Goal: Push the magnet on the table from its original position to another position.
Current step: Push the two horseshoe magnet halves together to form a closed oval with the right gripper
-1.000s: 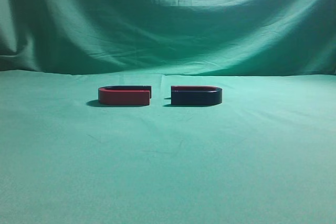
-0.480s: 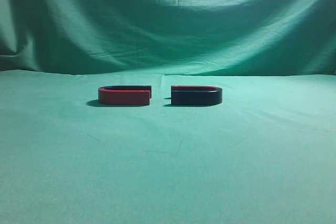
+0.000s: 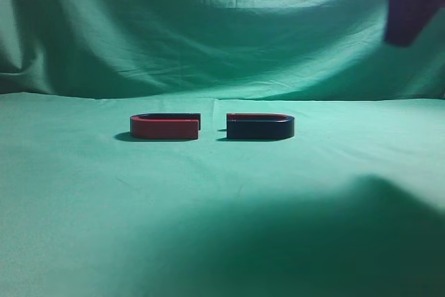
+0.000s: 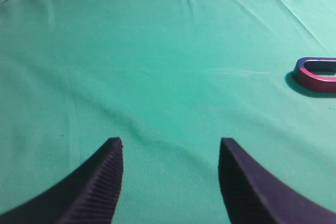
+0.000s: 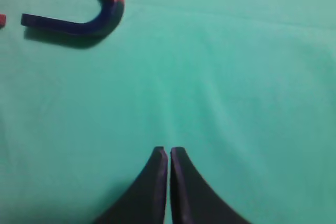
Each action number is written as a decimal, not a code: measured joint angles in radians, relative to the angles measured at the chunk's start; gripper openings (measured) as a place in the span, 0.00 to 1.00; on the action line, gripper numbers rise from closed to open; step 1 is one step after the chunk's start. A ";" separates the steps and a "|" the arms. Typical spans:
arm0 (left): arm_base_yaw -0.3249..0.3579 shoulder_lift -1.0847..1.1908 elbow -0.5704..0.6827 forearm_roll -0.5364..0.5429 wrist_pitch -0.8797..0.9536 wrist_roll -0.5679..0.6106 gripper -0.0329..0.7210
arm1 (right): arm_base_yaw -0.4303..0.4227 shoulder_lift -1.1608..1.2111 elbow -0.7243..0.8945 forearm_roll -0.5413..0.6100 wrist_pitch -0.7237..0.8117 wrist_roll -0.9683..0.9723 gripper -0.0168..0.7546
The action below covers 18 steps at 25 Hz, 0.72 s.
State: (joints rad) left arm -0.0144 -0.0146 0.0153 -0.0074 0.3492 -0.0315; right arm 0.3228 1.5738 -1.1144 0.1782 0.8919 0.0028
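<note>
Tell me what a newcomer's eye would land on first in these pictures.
Two flat U-shaped horseshoe magnets lie apart at the middle of the green cloth table, open ends facing each other: the red-faced magnet on the left, the dark navy-black magnet with a thin red rim on the right. A blurred dark arm enters at the exterior view's upper right, with a broad shadow on the near cloth. The right gripper is shut; the left gripper is open.

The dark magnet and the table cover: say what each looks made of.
The dark magnet: looks like painted metal or hard plastic, smooth with a faint sheen, navy-black side, red top rim; the pictures cannot settle which. The table cover: green woven cloth, matte, showing soft wrinkles and folds.
</note>
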 joint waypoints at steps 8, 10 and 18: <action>0.000 0.000 0.000 0.000 0.000 0.000 0.54 | 0.071 0.275 -0.215 -0.063 0.005 0.071 0.02; 0.000 0.000 0.000 0.000 0.000 0.000 0.54 | 0.078 0.329 -0.258 -0.067 0.005 0.075 0.02; 0.000 0.000 0.000 0.000 0.000 0.000 0.54 | 0.080 0.476 -0.375 -0.101 0.005 0.100 0.02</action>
State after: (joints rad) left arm -0.0144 -0.0146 0.0153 -0.0074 0.3492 -0.0315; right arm 0.4027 2.0499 -1.4892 0.0769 0.8972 0.1031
